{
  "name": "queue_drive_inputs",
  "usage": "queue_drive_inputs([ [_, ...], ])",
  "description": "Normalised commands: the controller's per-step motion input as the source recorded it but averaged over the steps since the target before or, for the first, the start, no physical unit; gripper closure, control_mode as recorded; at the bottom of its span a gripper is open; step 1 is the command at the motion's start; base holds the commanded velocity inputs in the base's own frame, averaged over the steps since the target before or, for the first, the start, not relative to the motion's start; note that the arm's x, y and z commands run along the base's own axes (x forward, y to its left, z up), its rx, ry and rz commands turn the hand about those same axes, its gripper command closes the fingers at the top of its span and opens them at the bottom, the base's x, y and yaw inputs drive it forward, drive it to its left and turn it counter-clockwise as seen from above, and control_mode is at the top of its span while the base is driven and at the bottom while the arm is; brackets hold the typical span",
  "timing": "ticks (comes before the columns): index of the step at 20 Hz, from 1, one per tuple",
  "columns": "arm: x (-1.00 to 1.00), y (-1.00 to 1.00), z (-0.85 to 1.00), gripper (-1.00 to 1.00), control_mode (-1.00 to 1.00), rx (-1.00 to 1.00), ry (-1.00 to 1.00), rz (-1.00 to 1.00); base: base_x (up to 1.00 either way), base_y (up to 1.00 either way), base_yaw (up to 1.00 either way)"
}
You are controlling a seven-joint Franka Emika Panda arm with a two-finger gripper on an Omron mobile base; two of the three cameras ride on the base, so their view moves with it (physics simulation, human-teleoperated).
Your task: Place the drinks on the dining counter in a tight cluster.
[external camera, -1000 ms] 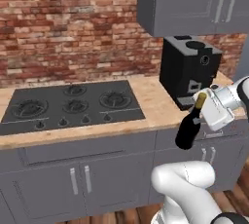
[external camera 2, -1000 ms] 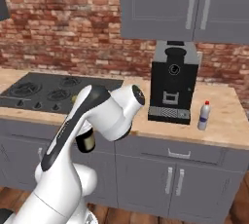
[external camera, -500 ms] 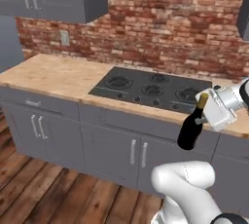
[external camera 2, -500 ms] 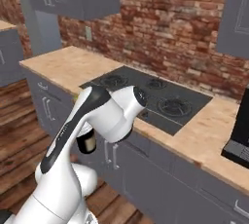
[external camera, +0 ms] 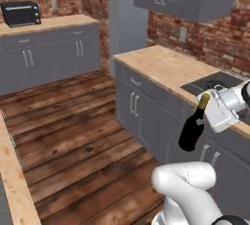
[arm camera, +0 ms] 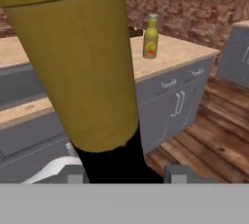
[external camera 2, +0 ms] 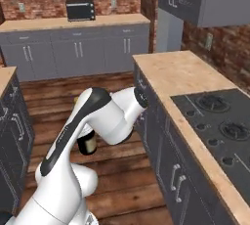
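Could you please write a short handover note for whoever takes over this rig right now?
Gripper: shut on the wine bottle, gripping the black part just below its tan neck; the bottle hangs clear of the stove counter, above the wooden floor.
Things: a yellow-olive bottle stands upright on a light wooden counter across the floor, seen in the hand view.
Done: wine bottle picked up and in carry.
Left: bring the wine bottle to the dining counter, set it close beside the yellow-olive bottle, then fetch any remaining drink and tighten the cluster.
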Motion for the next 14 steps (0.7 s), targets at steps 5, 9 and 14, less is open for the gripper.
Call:
queue_drive_inputs([
  [5,0.0,0.0,0.0,1.0,1.0,0.0,0.0,0.0,0.48,-0.14,0.63],
  [9,0.0,0.0,0.0,1.0,1.0,0.0,0.0,0.0,1.0,-0.07,0.26],
  [14,0.0,0.0,0.0,1.0,1.0,0.0,0.0,0.0,1.0,-0.18,0.4],
])
